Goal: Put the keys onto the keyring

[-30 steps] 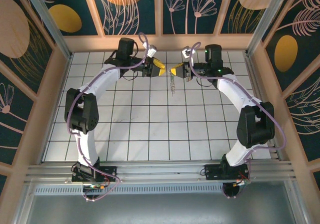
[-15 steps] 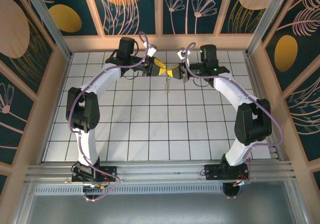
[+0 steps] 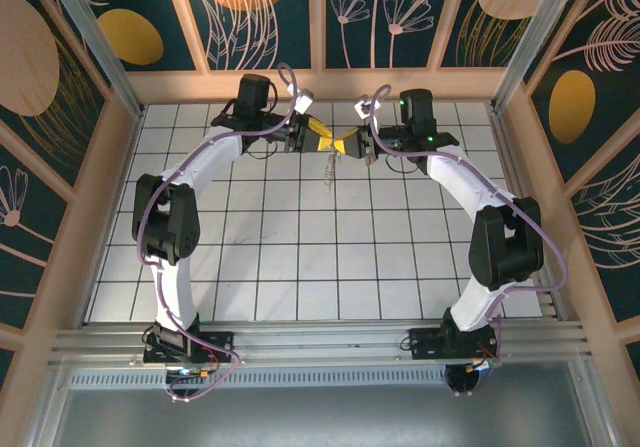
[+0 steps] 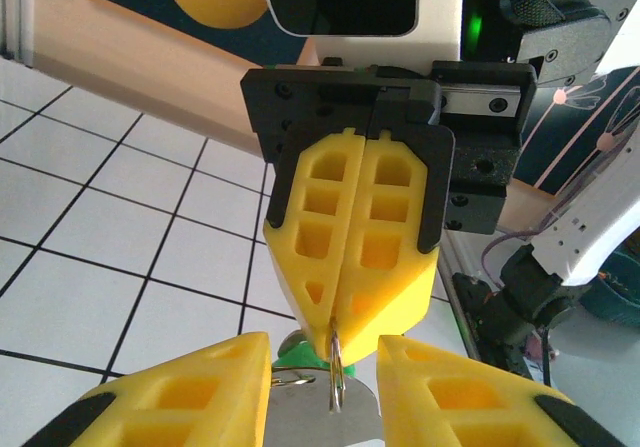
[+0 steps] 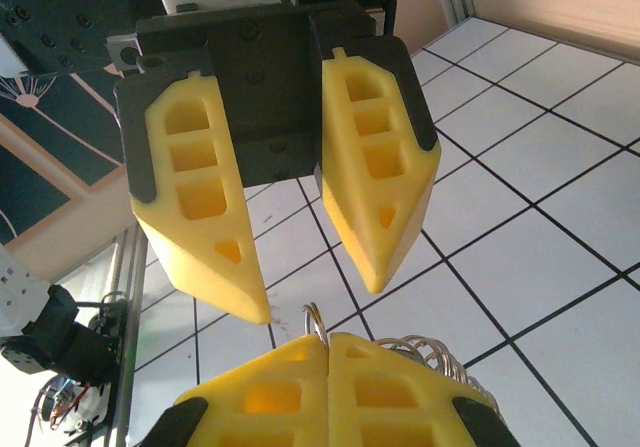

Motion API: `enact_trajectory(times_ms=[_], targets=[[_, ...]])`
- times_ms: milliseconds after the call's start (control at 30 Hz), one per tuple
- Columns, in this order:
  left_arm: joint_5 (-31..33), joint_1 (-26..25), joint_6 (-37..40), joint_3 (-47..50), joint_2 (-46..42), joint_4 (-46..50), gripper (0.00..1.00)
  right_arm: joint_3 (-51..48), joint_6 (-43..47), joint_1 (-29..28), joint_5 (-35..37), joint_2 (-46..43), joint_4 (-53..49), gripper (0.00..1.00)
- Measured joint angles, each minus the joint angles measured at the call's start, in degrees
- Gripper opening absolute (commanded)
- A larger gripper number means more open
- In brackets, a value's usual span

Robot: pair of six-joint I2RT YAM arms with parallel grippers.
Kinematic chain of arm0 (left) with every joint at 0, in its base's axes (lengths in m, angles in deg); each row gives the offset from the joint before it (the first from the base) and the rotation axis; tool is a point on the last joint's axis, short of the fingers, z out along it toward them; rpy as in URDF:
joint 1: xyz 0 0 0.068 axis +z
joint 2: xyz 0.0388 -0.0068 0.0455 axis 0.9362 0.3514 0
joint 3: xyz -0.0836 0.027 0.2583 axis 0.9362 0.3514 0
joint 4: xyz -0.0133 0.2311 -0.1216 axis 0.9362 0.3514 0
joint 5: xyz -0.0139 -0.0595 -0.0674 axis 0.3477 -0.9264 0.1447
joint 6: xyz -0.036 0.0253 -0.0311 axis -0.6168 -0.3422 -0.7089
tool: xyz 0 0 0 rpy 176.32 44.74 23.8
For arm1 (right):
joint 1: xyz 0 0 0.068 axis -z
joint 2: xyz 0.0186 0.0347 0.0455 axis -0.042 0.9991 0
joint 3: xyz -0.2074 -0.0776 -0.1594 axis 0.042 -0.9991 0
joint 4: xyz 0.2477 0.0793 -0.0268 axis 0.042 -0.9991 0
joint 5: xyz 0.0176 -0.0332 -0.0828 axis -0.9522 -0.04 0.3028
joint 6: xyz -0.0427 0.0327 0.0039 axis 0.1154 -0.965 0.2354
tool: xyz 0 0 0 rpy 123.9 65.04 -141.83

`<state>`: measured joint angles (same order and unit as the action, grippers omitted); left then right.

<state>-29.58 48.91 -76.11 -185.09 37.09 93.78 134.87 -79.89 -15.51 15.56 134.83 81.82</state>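
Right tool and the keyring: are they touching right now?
Touching. In the left wrist view the right tool is shut, and the keyring hangs pinched between its yellow fingertips, with no gap.

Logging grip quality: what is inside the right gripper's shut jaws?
The keyring wire sticks out of the right gripper; its pinched part is covered. Below, a green-headed key shows between the left gripper fingers.

In the left wrist view the keys run off the lower edge, their shapes unclear.
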Motion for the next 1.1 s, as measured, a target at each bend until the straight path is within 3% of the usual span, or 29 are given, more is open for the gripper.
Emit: enact_trajectory(times_ms=[367, 700, 933, 1100], targets=[[-2.51, -0.09, 0.02, 0.83, 0.0, 0.0, 0.35, 0.0, -0.15, 0.02, 0.02, 0.0, 0.11, 0.0], [-2.82, -1.01, 0.02, 0.83, 0.0, -0.02, 0.28, 0.0, -0.15, 0.02, -0.02, 0.0, 0.52, 0.0], [-1.99, -1.03, -0.02, 0.83, 0.0, -0.02, 0.07, 0.0, -0.13, 0.02, -1.18, 0.0, 0.5, 0.0], [-1.77, -0.92, 0.17, 0.83, 0.0, 0.0, 0.0, 0.0, -0.13, 0.04, -1.46, 0.0, 0.5, 0.0]])
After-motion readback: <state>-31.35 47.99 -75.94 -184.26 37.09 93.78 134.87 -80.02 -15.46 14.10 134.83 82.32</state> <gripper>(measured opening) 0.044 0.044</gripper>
